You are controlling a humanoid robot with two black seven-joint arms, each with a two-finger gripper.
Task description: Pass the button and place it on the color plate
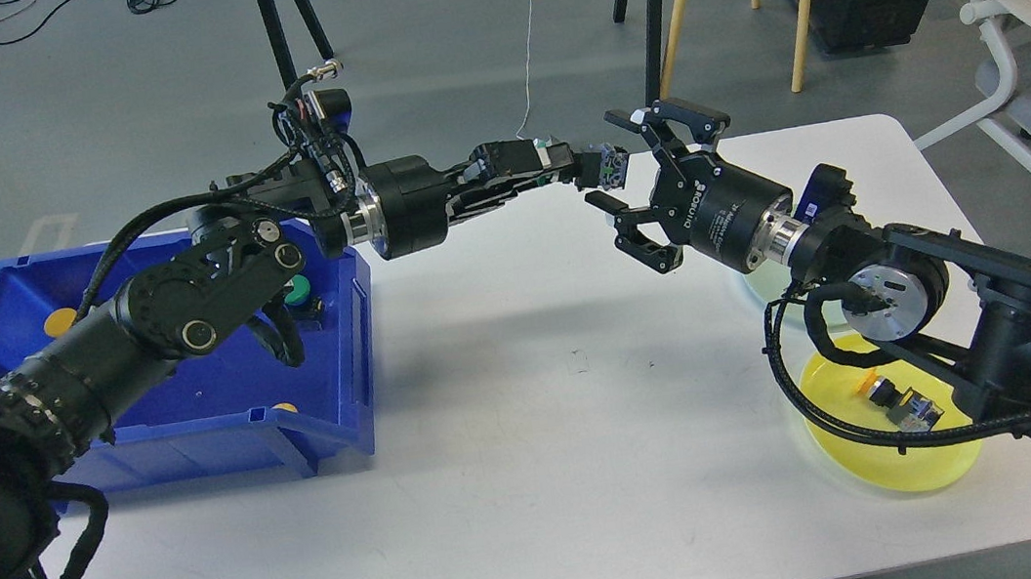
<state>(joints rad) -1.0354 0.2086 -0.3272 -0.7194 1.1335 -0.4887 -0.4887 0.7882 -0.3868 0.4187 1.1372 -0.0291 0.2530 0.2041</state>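
Just above the centre of the frame, the left gripper [594, 169] holds the button [614, 167] pinched at its fingertips, a small dark piece with pale speckled faces, hanging in the air over the white table [532, 425]. The right gripper [650, 180] faces it with jaws spread wide, one finger above and one below, and the button sits right at their mouth, slightly to the left of the gap; it is too small to read a long axis. The handover looks about to happen: the right jaws probably need only to advance a touch and close before the left lets go. Toward the lower right lies the yellow plate [931, 472], already carrying another button [898, 400], with a pale green plate [764, 286] half hidden behind the right arm. At the left stands the blue bin [199, 436] with more buttons inside. Nothing stands between the two grippers.
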